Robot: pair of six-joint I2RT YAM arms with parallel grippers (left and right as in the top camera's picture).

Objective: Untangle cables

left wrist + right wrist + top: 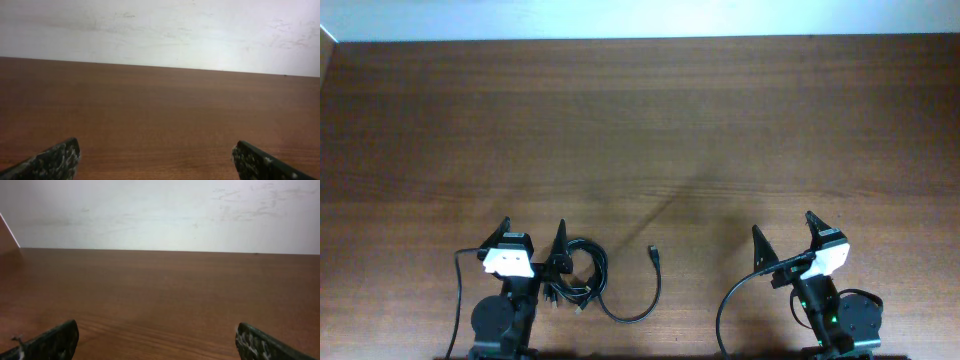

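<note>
Nothing is in hand yet. Both arms sit folded at the near edge of the brown wood-grain desk (pixel 650 130), and the untangling looks not yet begun.

The thin black cables (pixel 582 270) lie in a small coiled bundle on the desk just beside the left arm, on the side facing the other arm. They sit close against the inner finger of the left hand (pixel 532 232). One strand sweeps out from the bundle in a loose curve toward the middle, then turns back up to a small plug end (pixel 654 252) lying free on the wood. From above the bundle is too small and dark for me to say how many cords are in it, or whether they are truly knotted.

The left hand is spread wide with nothing between its fingers, and its own camera shows only bare desk. The right hand (pixel 785 232) is likewise wide and empty, well apart from the cables.

I'd judge this the reaching step. The left hand needs to turn inward and tip down onto the bundle to pin it. The right hand should come across for the free plug end, low and with a narrow pinch, since the cord lies flat.
</note>
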